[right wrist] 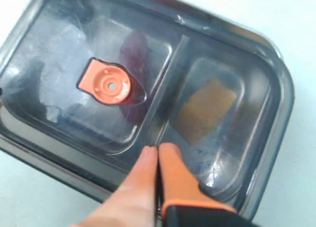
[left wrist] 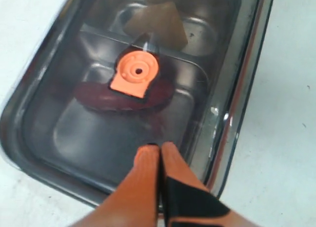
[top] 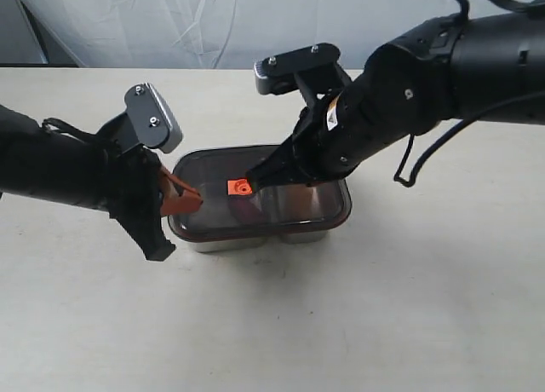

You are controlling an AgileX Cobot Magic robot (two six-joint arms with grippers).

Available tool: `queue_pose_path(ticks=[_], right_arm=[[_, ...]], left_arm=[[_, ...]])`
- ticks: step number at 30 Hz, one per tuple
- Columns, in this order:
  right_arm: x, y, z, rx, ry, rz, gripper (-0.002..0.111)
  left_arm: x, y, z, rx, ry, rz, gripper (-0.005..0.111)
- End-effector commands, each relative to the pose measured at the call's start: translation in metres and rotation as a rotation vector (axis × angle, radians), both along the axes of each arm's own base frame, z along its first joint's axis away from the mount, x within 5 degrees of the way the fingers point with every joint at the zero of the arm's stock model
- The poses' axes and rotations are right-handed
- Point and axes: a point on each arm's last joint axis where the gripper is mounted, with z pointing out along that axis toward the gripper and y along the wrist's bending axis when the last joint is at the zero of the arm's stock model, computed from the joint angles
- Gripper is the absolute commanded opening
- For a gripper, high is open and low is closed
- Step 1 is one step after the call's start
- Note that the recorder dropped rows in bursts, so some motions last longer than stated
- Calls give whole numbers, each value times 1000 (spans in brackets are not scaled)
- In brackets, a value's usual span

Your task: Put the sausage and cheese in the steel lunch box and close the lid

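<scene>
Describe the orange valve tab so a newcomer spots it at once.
On the pale table, the steel lunch box sits at the centre under a dark translucent lid. The valve tab lies near the lid's middle. It is a flat, bright orange teardrop with a round centre hole, unlike the dim sausage and cheese beneath.

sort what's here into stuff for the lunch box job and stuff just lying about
For the job: lunch box, lid, sausage and cheese seen through the lid, left gripper, right gripper.
Just there: table, pale sheet at the back.
</scene>
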Motion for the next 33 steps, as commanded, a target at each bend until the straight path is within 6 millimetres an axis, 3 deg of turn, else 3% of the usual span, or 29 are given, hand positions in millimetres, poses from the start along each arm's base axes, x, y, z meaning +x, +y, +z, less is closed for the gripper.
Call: queue_pose_path(ticks=[1, 9, 13, 24, 33], right_arm=[[-4, -8, 20, 18, -25, -20, 0], [-7, -42, 12, -290, 28, -220, 0], [-12, -49, 5, -344, 71, -233, 0], [-5, -30, -52, -331, 155, -202, 0], [1, -20, -62, -262, 126, -180, 0]], left_arm=[[-3, 3, 18, -18, -67, 46, 0], [-2, 15, 38, -19, -123, 209, 0], [-3, 17, 38, -11, -115, 235, 0], [-4, 16, 38, -16, -101, 220, 0], [-4, 17, 38, -15, -103, 221, 0]])
